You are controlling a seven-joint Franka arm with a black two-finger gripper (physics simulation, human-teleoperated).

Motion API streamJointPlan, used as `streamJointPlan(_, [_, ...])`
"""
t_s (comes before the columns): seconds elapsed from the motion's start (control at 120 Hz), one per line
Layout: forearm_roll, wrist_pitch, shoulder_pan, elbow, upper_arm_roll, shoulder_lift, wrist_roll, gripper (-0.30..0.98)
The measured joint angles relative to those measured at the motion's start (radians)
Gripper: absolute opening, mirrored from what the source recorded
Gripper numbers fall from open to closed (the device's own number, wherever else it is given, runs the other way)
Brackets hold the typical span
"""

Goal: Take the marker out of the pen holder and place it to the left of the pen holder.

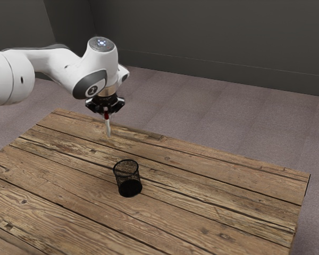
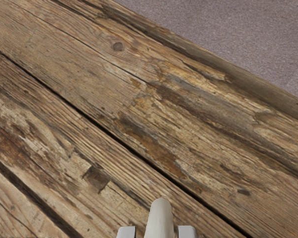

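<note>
High over the table's far part, my gripper [image 1: 106, 109] is shut on the marker [image 1: 108, 127], which hangs below it nearly upright, white with a red part near the fingers. In the wrist view the marker [image 2: 160, 220] shows its pale rounded end between the two tips of my gripper [image 2: 157, 232]. The black mesh pen holder [image 1: 127, 178] stands upright on the table, lower than the gripper and a little toward the exterior view's right. Marker and pen holder are apart.
The wooden table [image 1: 212, 186] has rough, dark-seamed planks. Its far edge runs behind the gripper, with carpeted floor [image 1: 202, 114] and a dark wall beyond. In the wrist view the table edge and carpet [image 2: 248, 34] also appear.
</note>
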Motion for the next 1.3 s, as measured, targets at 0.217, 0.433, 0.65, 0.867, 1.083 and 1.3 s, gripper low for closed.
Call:
streamJointPlan(0.217, [-0.007, -0.015, 0.002, -0.004, 0.039, 0.039, -0.003, -0.04])
streamJointPlan(0.433, [-0.017, -0.049, 0.003, -0.004, 0.055, 0.062, -0.004, -0.03])
streamJointPlan(0.65, [-0.037, -0.087, 0.002, -0.002, 0.060, 0.078, 0.000, 0.26])
streamJointPlan(0.867, [-0.054, -0.094, 0.000, -0.001, 0.056, 0.061, 0.005, 0.53])
streamJointPlan(1.083, [-0.232, -0.268, -0.020, 0.040, -0.081, -0.243, 0.062, 0.63])
streamJointPlan(1.3, [-0.348, -0.478, -0.028, 0.142, -0.085, -0.251, 0.243, 0.67])
